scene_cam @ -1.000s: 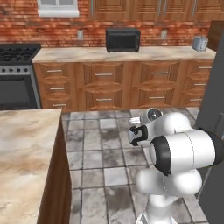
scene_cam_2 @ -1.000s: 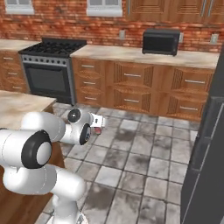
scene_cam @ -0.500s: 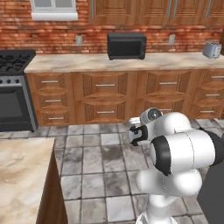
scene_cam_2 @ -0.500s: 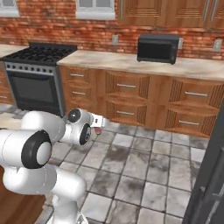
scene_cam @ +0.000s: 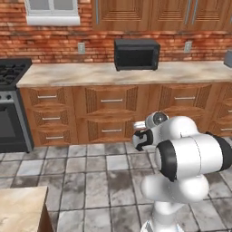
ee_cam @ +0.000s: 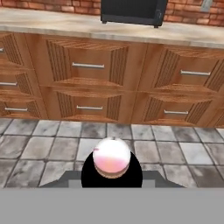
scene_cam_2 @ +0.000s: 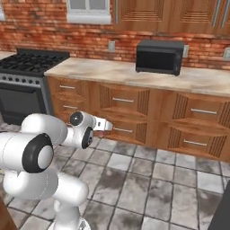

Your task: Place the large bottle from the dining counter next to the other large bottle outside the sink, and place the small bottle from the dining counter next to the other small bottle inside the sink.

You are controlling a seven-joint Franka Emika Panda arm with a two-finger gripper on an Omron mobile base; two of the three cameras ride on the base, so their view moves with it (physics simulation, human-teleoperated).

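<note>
The small bottle (ee_cam: 112,158), pinkish-white with a pale cap, sits end-on between my fingers in the hand view. My gripper (scene_cam_2: 103,127) is shut on it, held out in front of my arm at about drawer height above the tiled floor. A bit of its pink shows by the hand as the small bottle (scene_cam_2: 101,132). From the left the gripper (scene_cam: 138,134) points at the wall cabinets. A corner of the dining counter (scene_cam: 20,209) lies at the lower left. The large bottle, the sink and the other bottles are out of view.
Ahead runs a wall counter (scene_cam: 90,73) over wooden drawers, with a black microwave (scene_cam: 136,54) on it. A stove (scene_cam_2: 27,85) stands to the left. A toaster (scene_cam: 228,58) sits at the far right. Grey floor tiles (scene_cam_2: 148,179) lie between me and the cabinets.
The wall counter and cabinets have come nearer: the base has moved, bringing the microwave to the middle and most of the dining counter out of frame. The arm keeps its pose and its grip.
</note>
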